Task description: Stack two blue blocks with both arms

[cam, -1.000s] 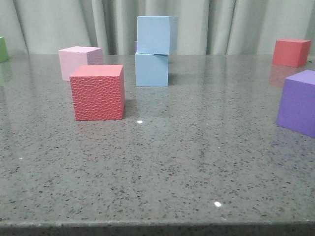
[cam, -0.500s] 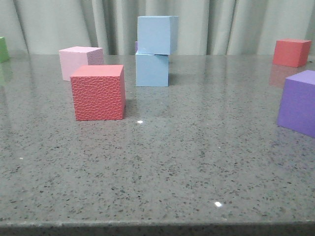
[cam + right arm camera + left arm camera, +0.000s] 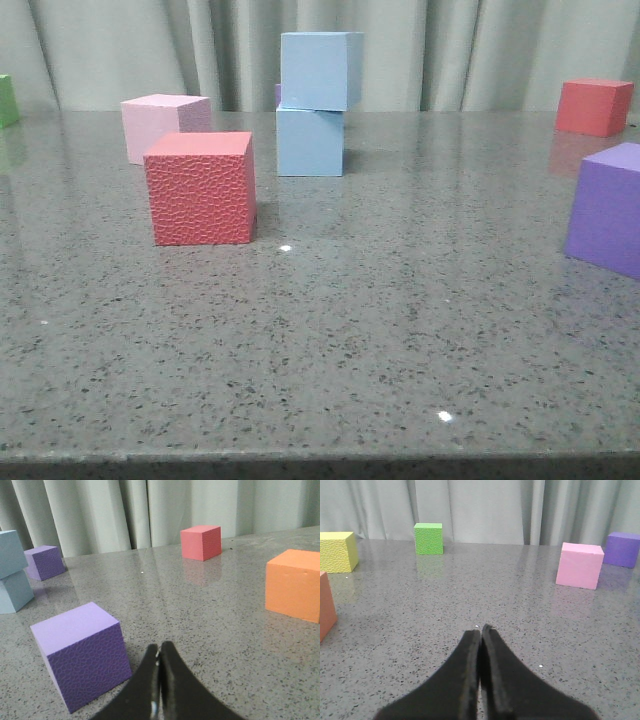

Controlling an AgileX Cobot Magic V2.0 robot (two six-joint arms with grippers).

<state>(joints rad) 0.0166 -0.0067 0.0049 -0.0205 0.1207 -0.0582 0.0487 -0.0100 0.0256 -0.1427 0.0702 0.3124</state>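
Note:
Two light blue blocks stand stacked at the back middle of the table: the upper blue block (image 3: 320, 70) rests slightly turned on the lower blue block (image 3: 310, 142). The stack also shows in the right wrist view, upper block (image 3: 10, 552) on lower block (image 3: 15, 594), far from that gripper. My left gripper (image 3: 481, 628) is shut with nothing between its fingers, low over bare table. My right gripper (image 3: 160, 645) is shut and empty too, beside a purple cube (image 3: 82, 652). Neither gripper shows in the front view.
A red textured cube (image 3: 200, 187) and a pale pink cube (image 3: 163, 125) stand left of the stack. A purple cube (image 3: 608, 208) and a red cube (image 3: 592, 106) are on the right. An orange cube (image 3: 294, 584), a green cube (image 3: 428, 538) and a yellow cube (image 3: 337, 551) stand further out.

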